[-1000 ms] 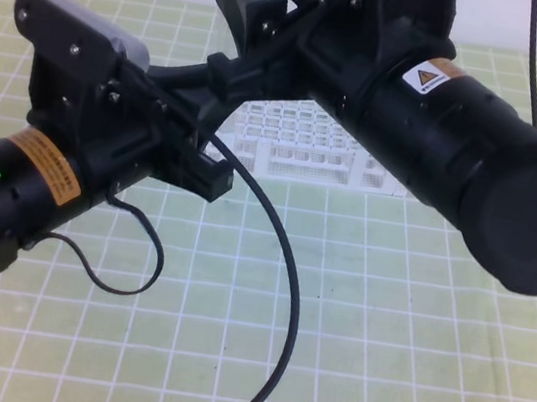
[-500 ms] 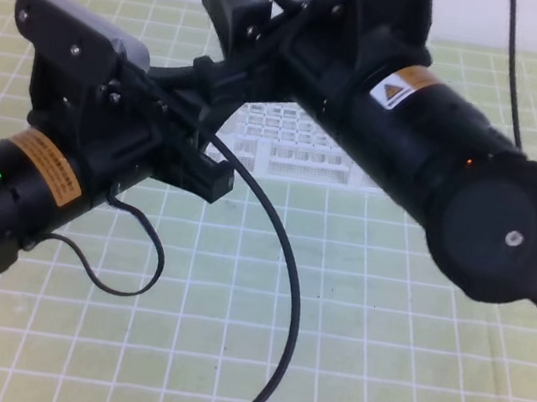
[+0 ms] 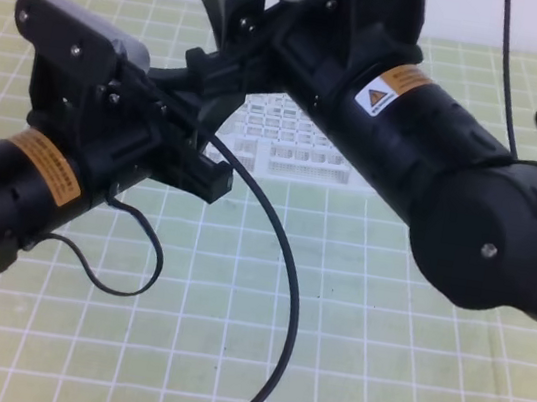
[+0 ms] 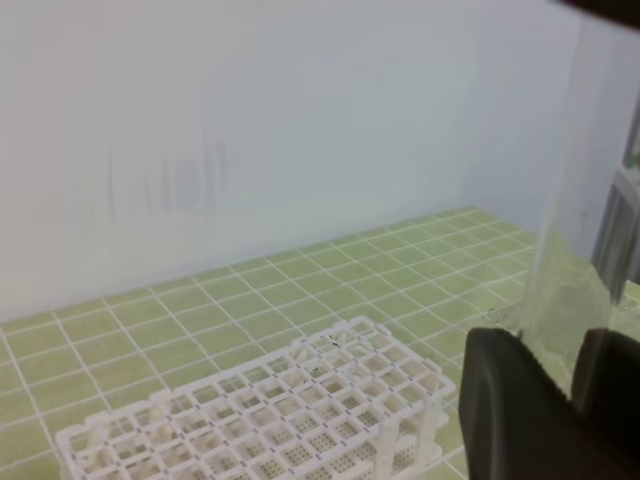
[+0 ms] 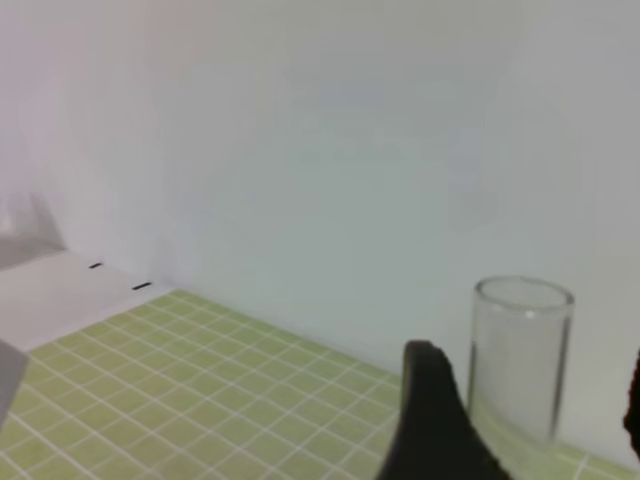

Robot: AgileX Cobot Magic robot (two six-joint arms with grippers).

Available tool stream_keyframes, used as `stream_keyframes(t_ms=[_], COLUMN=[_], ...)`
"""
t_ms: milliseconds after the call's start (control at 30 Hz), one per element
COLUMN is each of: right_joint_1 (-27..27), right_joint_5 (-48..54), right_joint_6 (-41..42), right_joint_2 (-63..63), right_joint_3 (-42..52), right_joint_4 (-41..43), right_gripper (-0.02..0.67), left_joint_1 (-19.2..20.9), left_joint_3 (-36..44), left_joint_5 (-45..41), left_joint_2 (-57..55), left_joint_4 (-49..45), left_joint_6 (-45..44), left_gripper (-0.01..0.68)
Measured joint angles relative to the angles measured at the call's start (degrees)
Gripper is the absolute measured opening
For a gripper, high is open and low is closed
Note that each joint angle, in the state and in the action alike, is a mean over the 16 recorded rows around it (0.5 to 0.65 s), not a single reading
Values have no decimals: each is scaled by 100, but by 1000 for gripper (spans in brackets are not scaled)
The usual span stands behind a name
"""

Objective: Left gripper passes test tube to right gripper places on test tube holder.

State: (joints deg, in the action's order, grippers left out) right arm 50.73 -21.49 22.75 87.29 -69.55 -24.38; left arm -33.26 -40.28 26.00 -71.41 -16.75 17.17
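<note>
Right now the left gripper (image 4: 578, 362) is reaching in from about 8 o'clock over the green gridded mat (image 3: 373, 379). Its jaws are standing narrow, pinching the test tube (image 4: 560, 200) between two dark fingers (image 4: 510, 400). The tube is standing upright in that grip, up in the air and not in any hole, with its clear body rising past the top of the left wrist view. The right gripper (image 5: 528, 365) is coming across from roughly 3 o'clock, its arm showing the orange warning-triangle sticker (image 3: 373, 98). Its jaws are gaping wide, one finger showing at 9 o'clock of the tube's open rim and the other only peeking in at the right edge of its own camera's view. They are flanking the tube's upper end, and I cannot tell whether either finger is touching the glass. The two claws are crowding together near 11 o'clock in the overhead view. The test tube holder (image 3: 297, 145) is sitting on the mat behind and beneath them, toward 12 o'clock, with its square holes facing up. A loose black cable (image 3: 287, 295) is looping down from the left arm toward 6 o'clock. A plain white wall (image 4: 250, 130) is standing behind the mat.
</note>
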Motion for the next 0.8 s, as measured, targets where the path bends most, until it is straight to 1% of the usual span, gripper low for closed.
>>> stream_keyframes(t_ms=[133,500,600,733,800], right_joint_1=[0,0,0,0,0], right_joint_5=[5,73,86,91,92], right_joint_6=[-36,-75,-75,-75,-75], right_joint_2=[70,176,182,182,182], right_joint_3=[-47,-146,-147,-147,-147], right_joint_4=[59,119,119,120,121], right_gripper=[373,366,350,311,289], left_joint_1=[0,3,2,2,2], left_joint_3=[0,0,0,0,0], left_joint_5=[-13,2,4,7,1], left_joint_2=[0,8,5,5,5], left_joint_4=[-2,-3,-4,-22,-32], left_joint_6=[0,1,1,1,1], left_gripper=[70,41,29,12,18])
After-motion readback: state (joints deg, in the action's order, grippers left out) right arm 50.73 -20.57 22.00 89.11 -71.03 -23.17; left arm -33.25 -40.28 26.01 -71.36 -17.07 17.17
